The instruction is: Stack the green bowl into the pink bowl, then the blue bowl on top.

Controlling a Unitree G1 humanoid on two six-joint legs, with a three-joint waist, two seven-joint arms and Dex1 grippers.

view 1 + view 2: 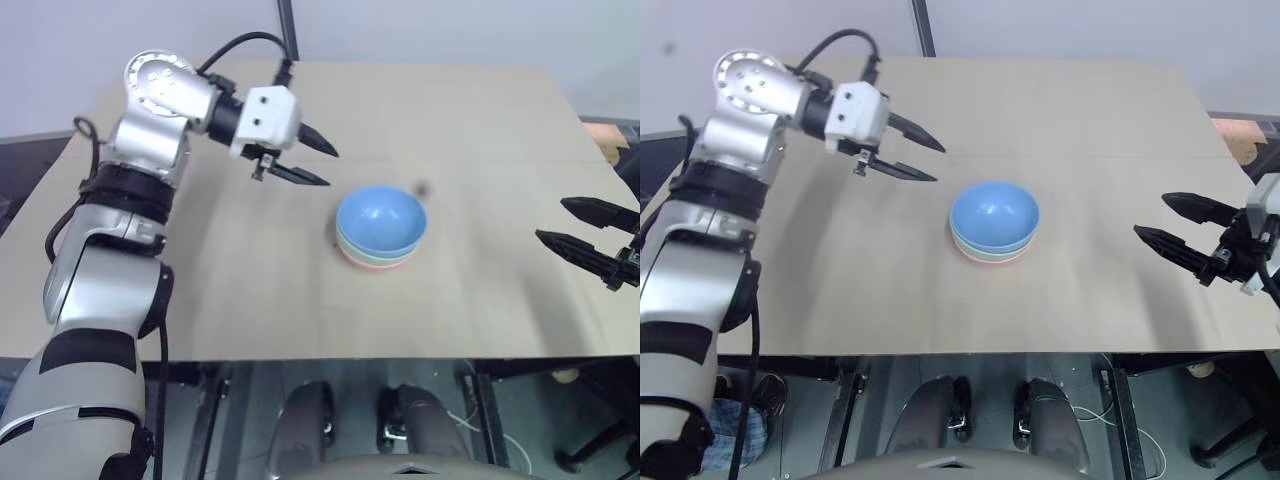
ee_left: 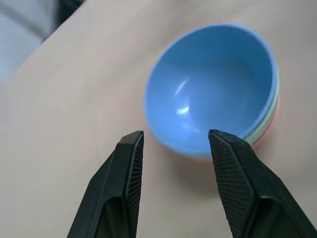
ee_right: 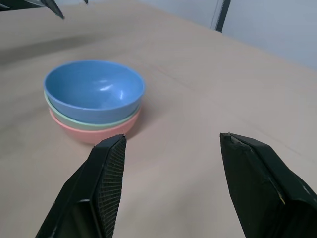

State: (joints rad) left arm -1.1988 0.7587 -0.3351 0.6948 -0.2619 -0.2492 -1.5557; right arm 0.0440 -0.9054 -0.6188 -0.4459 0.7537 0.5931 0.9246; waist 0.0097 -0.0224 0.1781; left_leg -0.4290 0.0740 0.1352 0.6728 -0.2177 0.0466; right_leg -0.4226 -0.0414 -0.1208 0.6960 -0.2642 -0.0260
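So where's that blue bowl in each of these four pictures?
Left eye view: blue bowl, just right of centre on the table.
Right eye view: near the centre.
Left wrist view: upper right, beyond the left gripper's fingers.
Right wrist view: left of centre, beyond the right gripper.
Shared landmark: the green bowl and pink bowl stacked under it.

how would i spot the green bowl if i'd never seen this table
On the tan wooden table, find the single stack of three small round plastic bowls near its middle. The pale mint-green bowl is the middle one, showing as a thin band between the sky-blue bowl on top and the salmon-pink bowl underneath.
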